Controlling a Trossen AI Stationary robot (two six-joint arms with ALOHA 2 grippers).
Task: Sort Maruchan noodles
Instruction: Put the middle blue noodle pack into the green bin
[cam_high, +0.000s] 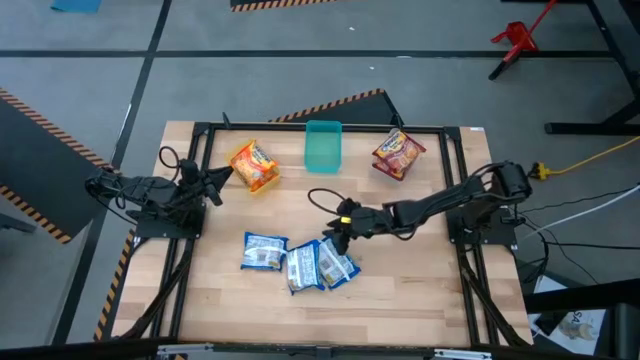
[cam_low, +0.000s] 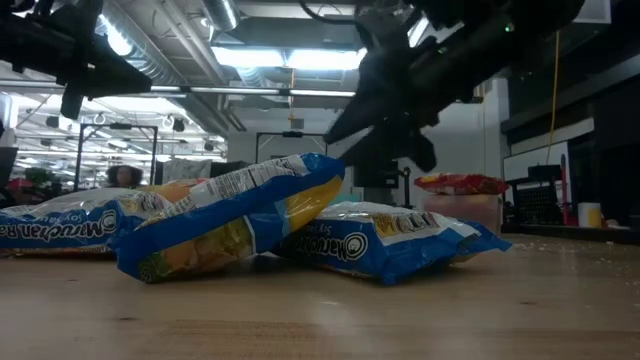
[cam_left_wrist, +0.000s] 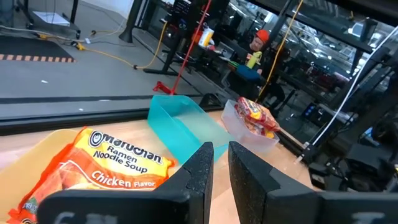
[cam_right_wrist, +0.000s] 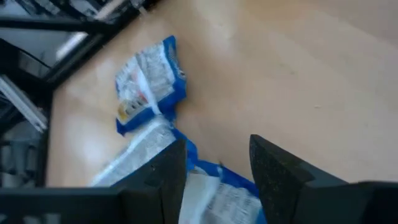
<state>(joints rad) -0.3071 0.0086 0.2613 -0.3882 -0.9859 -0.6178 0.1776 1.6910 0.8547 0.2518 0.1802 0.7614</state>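
Note:
Three blue-and-white Maruchan packets lie flat near the table's middle (cam_high: 264, 252) (cam_high: 303, 267) (cam_high: 340, 265); in the low view one (cam_low: 230, 215) leans on its neighbour (cam_low: 400, 240). My right gripper (cam_high: 338, 232) (cam_right_wrist: 217, 168) hangs open just above the rightmost blue packet (cam_right_wrist: 217, 196), touching nothing. An orange chicken-flavour packet (cam_high: 254, 165) (cam_left_wrist: 112, 165) lies in the yellow bin. A red packet (cam_high: 398, 153) (cam_left_wrist: 255, 115) lies in the clear bin. My left gripper (cam_high: 215, 180) (cam_left_wrist: 221, 165) waits beside the yellow bin with its fingers a narrow gap apart.
An empty teal bin (cam_high: 323, 145) (cam_left_wrist: 180, 124) stands between the yellow bin (cam_high: 262, 183) and the clear bin (cam_high: 383, 165) along the far edge. A dark frame (cam_high: 300, 127) borders the table. Bare wood lies near the front edge (cam_high: 320, 320).

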